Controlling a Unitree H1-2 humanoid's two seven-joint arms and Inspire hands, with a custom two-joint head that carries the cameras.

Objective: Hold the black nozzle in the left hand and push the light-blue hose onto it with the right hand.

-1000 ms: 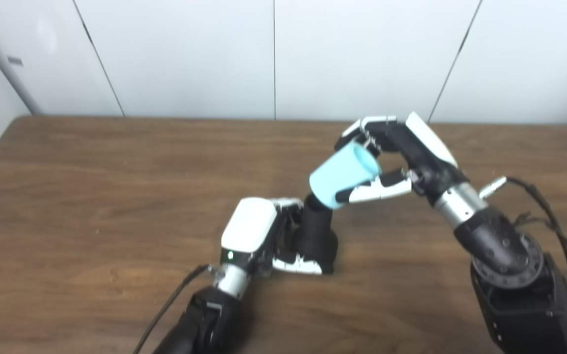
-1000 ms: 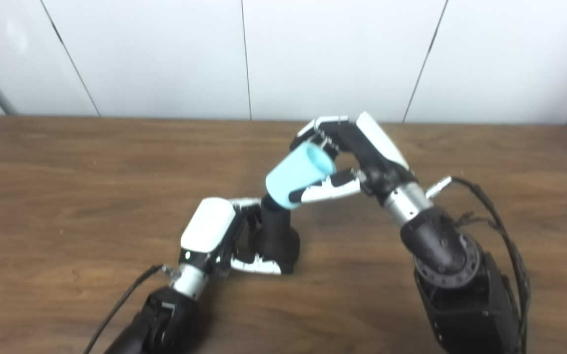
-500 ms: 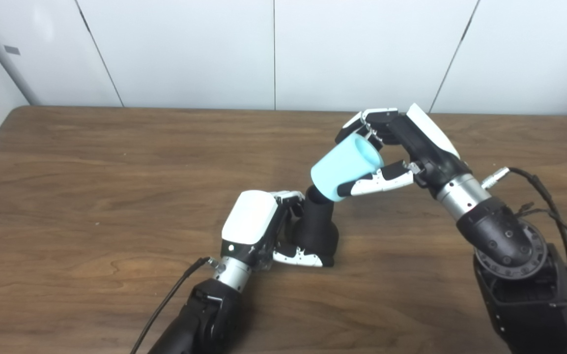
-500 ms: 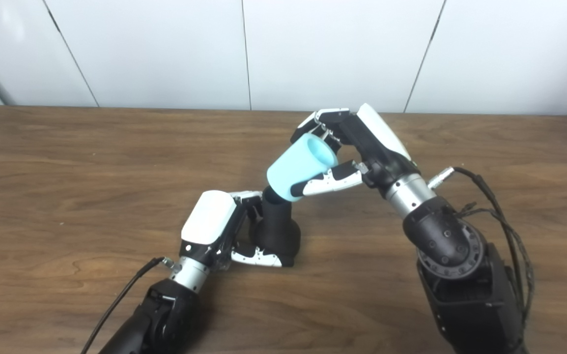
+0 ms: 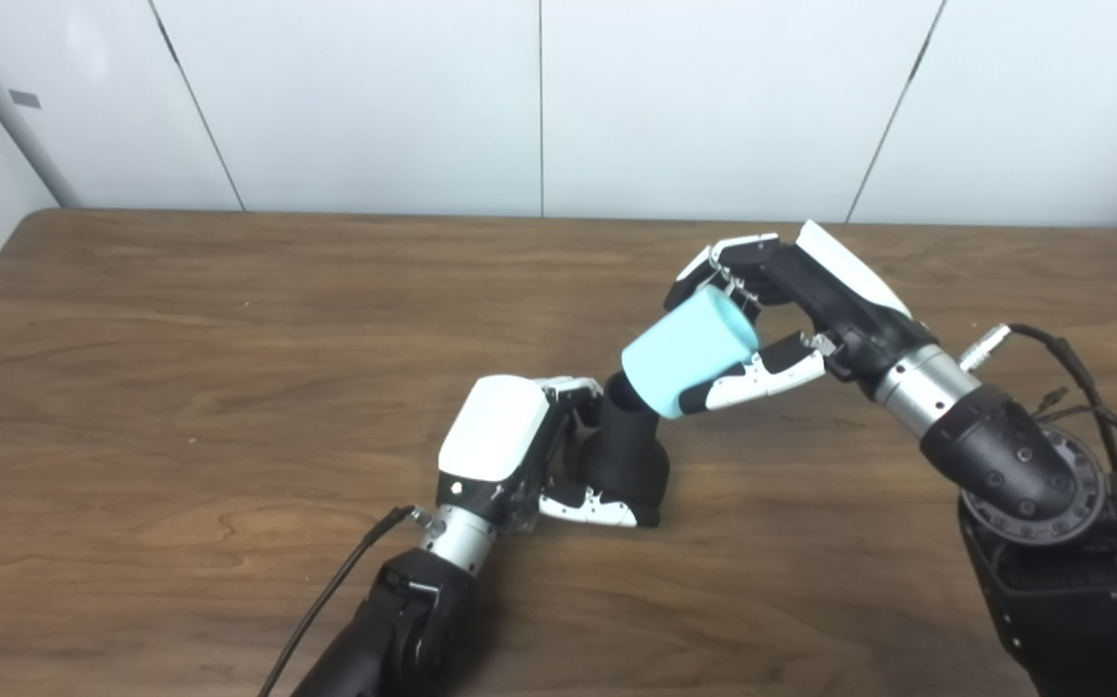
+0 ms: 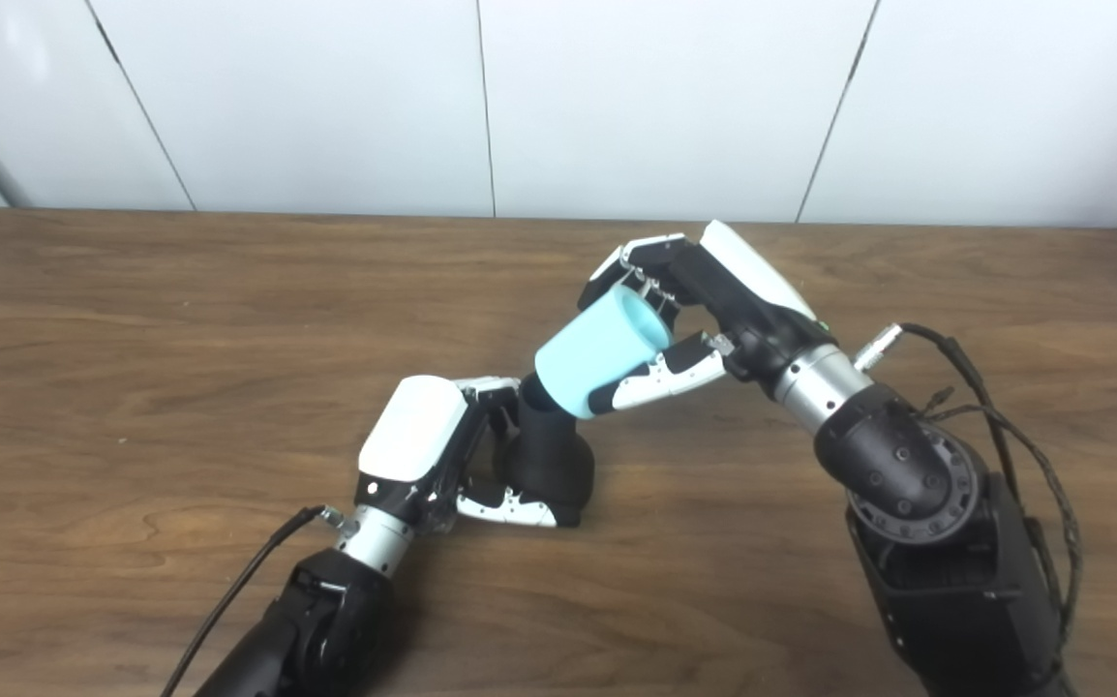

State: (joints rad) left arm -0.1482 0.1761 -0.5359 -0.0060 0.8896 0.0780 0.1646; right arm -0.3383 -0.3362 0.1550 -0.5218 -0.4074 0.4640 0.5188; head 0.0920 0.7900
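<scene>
Wooden table (image 5: 181,368) under us. Our left hand (image 5: 510,455) wraps the upright black nozzle (image 5: 628,455). Our right hand (image 5: 781,300) pinches the light-blue hose (image 5: 689,350), tilted against the nozzle's top; we should straighten it, then press down along the nozzle's axis.

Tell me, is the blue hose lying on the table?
No, the right hand holds the hose tilted in the air above the nozzle.

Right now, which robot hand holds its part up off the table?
The right robot hand: it holds the hose tilted in the air. The left robot hand grips the nozzle, whose base sits on the table.
</scene>
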